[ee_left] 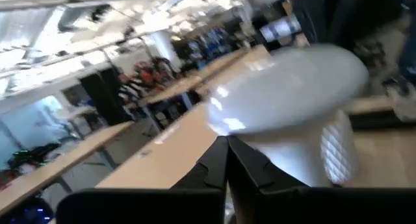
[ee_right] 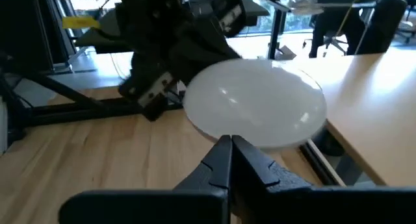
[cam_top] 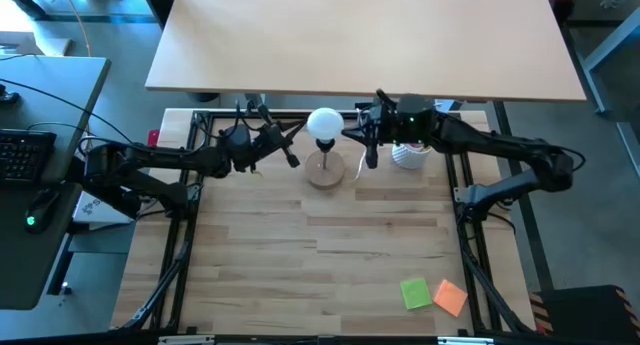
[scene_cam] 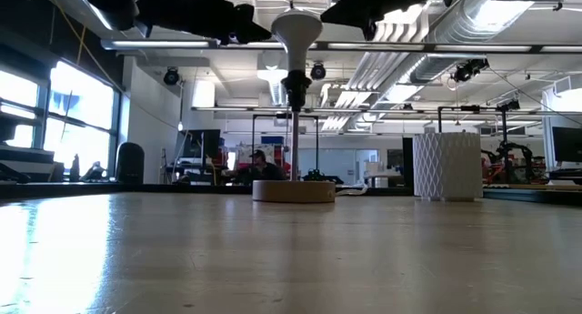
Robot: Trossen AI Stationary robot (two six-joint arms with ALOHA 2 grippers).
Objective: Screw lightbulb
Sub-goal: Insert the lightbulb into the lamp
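So both grippers are pressed fully together with nothing pinched in either one. The left gripper (cam_top: 292,157) sits just to the left of the lightbulb (cam_top: 324,123), tips aimed at it, and in the left wrist view its closed fingers (ee_left: 227,165) point right at the underside of the globe (ee_left: 292,94). Can't really tell whether the tips actually touch the bulb or just sit next to it. The right gripper (cam_top: 371,157) mirrors that from the other side, its fingers (ee_right: 231,162) shut tight and aimed at the bulb's white dome (ee_right: 257,104), with the left arm visible behind it.

The bulb itself is up on the lamp, sitting upright on top of the thin stem (scene_cam: 295,132), globe at the top (scene_cam: 296,27), neck going down into the dark socket (scene_cam: 296,82). The stem rises from a round wooden base (cam_top: 324,171) at the back middle of the table (cam_top: 320,265).

Just right of the lamp, under the right arm, there's a white ribbed cup (scene_cam: 446,166). Way off at the near right corner of the table lie a green sticky note (cam_top: 416,293) and an orange one (cam_top: 451,297), well apart from everything else. In the low view there's a person (scene_cam: 260,167) seated far back in the room
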